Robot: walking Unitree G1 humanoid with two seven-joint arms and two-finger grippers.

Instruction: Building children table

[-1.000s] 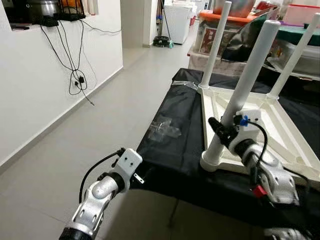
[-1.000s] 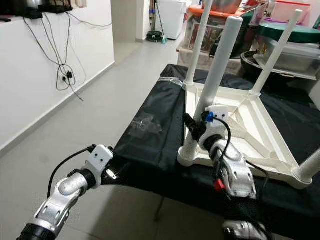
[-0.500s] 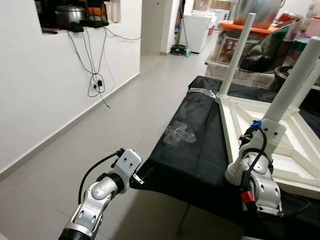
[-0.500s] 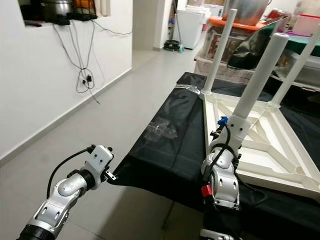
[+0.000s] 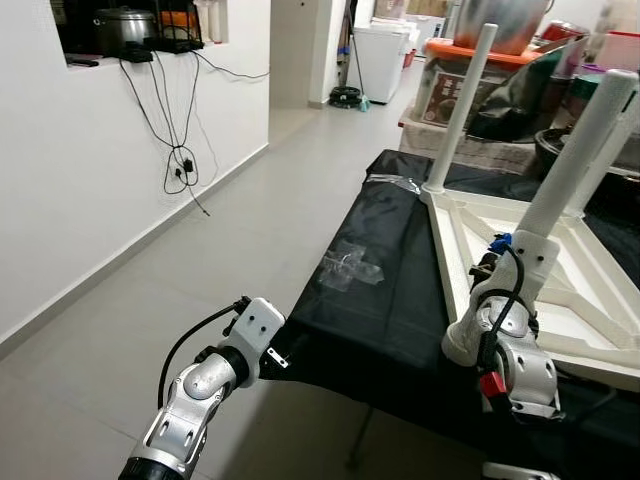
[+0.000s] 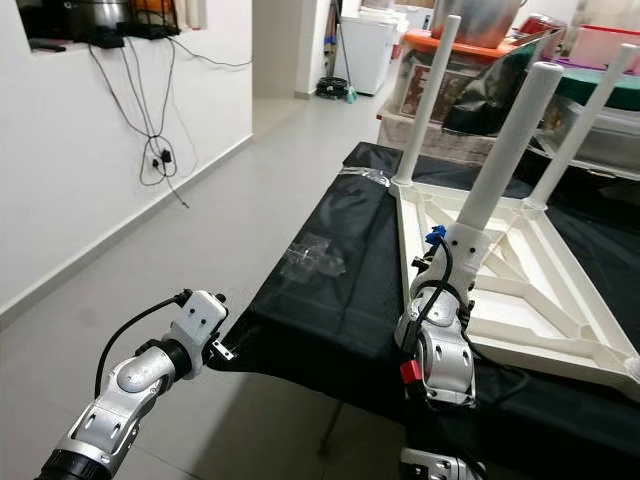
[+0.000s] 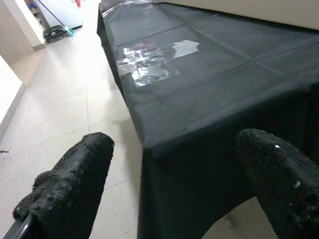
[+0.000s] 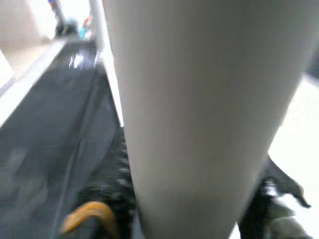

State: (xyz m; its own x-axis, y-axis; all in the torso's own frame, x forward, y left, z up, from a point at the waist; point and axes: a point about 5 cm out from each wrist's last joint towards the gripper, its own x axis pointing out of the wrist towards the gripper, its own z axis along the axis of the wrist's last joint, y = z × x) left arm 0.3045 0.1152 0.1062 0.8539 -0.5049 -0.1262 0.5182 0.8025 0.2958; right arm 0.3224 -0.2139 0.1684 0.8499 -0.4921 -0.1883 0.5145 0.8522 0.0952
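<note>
Upside-down white table (image 5: pixel 560 270) on black cloth (image 5: pixel 390 300) (legs up), right pincer (image 8: pixel 199 199) around near leg (image 5: pixel 575 150)

A: Table leg (image 8: pixel 199 114) is looking smooth, matt white, plastic-like. Black cover (image 7: pixel 209 74) is reading as matt woven cloth.

B: Left fingers (image 7: pixel 75 179) are showing rough, grainy black pads. Floor (image 5: pixel 230 250) is looking satin tile.

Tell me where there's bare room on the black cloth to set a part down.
The black cloth lies bare between its left edge and the upturned white table, apart from strips of clear tape. It is crowded at the near leg, with the right gripper there.
</note>
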